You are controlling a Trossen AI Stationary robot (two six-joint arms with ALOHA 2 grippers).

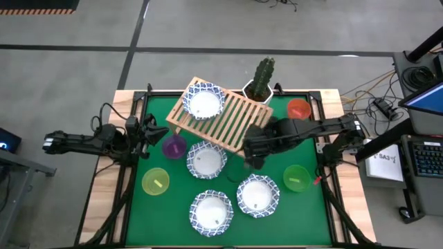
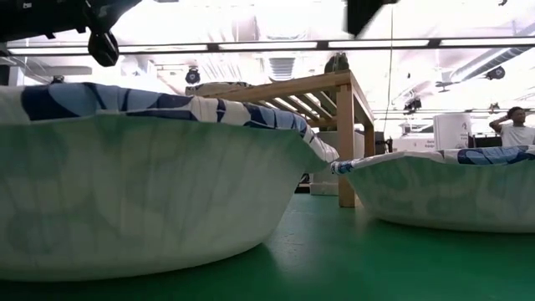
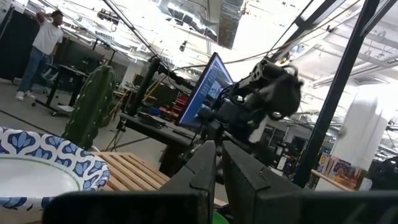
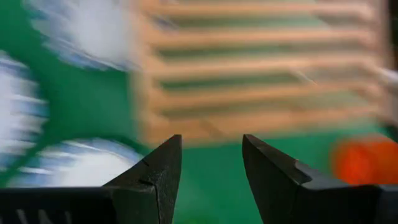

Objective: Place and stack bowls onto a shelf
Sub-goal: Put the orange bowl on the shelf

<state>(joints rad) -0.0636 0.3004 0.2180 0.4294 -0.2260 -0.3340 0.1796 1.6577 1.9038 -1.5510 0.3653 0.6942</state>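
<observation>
Shelf [image 1: 225,117]: slatted wooden rack, set askew at the far middle of the green tabletop [image 1: 270,211].

Patterned bowls: one [image 1: 203,101] already on the shelf's left end. Three on the tabletop: one [image 1: 206,160] just near of the shelf, two at the near edge, left [image 1: 211,212] and right [image 1: 257,195].

Plain bowls, all on the tabletop: purple [image 1: 174,146] and yellow-green [image 1: 155,181] at left, red [image 1: 298,108] at far right, green [image 1: 296,177] at right.

Cactus [image 1: 262,77]: in a pot beyond the shelf, no part of the task.

Right pincer [image 4: 211,163]: spread, empty, above the tabletop by the shelf's near right corner.

Left pincer [image 3: 219,163]: pressed together, empty, waiting at the left edge.

Step in hand, as I judge it: one bowl shelved, the right arm between bowls and free to fetch. Next move calls for lowering the spread pincer over a patterned rim, probably that of the bowl just near of the shelf, and pinching it without tipping the bowl.
</observation>
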